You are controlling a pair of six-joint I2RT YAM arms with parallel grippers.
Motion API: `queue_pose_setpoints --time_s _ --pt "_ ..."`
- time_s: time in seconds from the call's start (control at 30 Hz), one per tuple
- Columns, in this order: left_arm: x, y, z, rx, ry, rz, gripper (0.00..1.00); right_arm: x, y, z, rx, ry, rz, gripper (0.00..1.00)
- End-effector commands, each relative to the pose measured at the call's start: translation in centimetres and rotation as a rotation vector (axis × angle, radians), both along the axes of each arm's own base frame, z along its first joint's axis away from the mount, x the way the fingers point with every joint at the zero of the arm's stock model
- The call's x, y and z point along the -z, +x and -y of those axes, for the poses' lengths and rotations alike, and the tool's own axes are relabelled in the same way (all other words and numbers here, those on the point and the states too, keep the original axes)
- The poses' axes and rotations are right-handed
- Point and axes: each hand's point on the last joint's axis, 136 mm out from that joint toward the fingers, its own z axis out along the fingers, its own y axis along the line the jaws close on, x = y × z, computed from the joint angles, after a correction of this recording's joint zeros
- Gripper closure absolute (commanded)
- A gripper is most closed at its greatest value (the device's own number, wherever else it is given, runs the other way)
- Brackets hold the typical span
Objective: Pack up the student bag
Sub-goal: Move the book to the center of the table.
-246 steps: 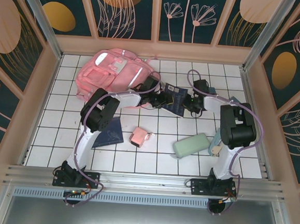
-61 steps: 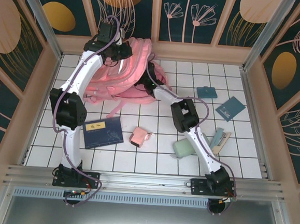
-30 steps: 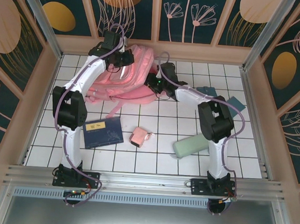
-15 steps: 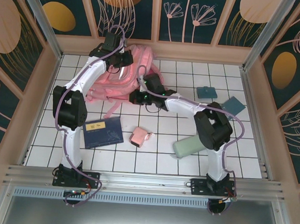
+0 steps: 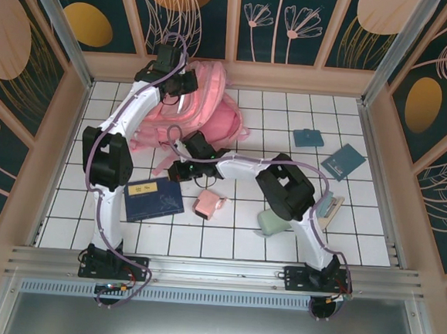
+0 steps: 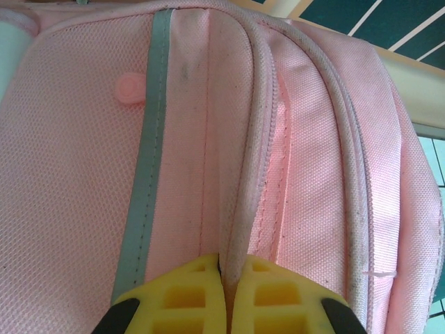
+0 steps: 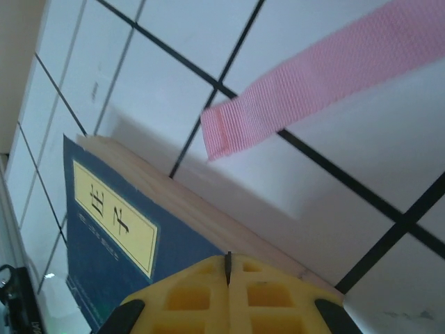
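At the back left of the white tiled table (image 5: pixel 226 231), your left gripper (image 6: pixel 226 270) still pinches a seam ridge of the large, soft pink student bag (image 5: pixel 201 107). Your right gripper (image 5: pixel 178 167) has swung away from the bag to the flat dark-blue book with a yellow label (image 5: pixel 153 199) and shut its jaws on nothing at the book's edge. You'd likely need to reopen before taking the book.

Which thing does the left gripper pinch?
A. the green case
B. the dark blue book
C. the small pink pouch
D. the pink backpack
D: the left gripper is shut on a seam fold of the pink backpack.
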Motion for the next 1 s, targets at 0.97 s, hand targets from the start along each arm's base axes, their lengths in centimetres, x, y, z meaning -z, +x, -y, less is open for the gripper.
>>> queue_pose_setpoints --time_s 0.97 --pt "2.3 1.0 -3.5 -0.088 0.054 0.004 1.00 5.1 7.1 26.9 0.622 -0.482 -0.021 0.95"
